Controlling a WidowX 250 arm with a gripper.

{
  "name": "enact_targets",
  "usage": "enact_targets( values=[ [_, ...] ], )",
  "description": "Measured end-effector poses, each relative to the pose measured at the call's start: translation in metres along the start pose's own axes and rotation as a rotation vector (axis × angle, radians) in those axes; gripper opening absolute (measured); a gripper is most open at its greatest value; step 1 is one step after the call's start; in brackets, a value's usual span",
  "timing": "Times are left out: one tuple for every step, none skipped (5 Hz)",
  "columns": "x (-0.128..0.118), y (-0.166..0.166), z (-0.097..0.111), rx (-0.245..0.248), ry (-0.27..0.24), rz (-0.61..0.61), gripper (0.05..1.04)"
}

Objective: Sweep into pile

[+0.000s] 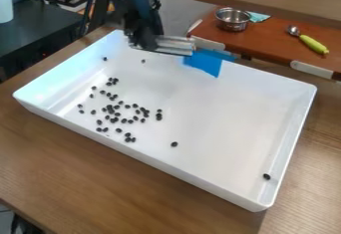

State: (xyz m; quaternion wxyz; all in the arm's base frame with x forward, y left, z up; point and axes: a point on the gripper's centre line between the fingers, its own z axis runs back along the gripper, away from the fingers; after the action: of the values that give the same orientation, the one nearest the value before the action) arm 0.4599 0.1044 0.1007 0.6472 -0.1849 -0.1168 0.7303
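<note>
Well, most of the beans (pixel 110 109) lie scattered below my gripper (pixel 154 43), towards the camera, in the tray (pixel 230 91); one sits well apart, near a corner. I can't tell how open I am or whether I grip the blue flap (pixel 205 62) beside me. They're small, dark, rounded: roughly four dozen, too clustered for an exact count. One tray, one flap.

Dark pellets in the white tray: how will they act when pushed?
The dark pellets look small, rounded and loose, so they'd probably roll or scatter. The white tray has a smooth-looking floor, so they may slide easily. Its raised walls would likely stop strays.
</note>
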Motion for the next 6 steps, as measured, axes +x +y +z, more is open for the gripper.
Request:
enact_targets(
  values=[
    [0.01,-0.017,-0.018,-0.012,-0.032,-0.001,0.374],
    [0.014,-0.024,-0.022,-0.019,-0.044,0.0,0.374],
    [0.016,-0.024,-0.022,-0.018,-0.055,-0.017,0.374],
    [0.019,-0.025,-0.021,-0.025,-0.072,-0.036,0.374],
    [0.022,-0.023,-0.024,-0.021,-0.09,-0.05,0.375],
    [0.027,-0.015,-0.036,0.003,-0.11,-0.064,0.374]
  ],
)
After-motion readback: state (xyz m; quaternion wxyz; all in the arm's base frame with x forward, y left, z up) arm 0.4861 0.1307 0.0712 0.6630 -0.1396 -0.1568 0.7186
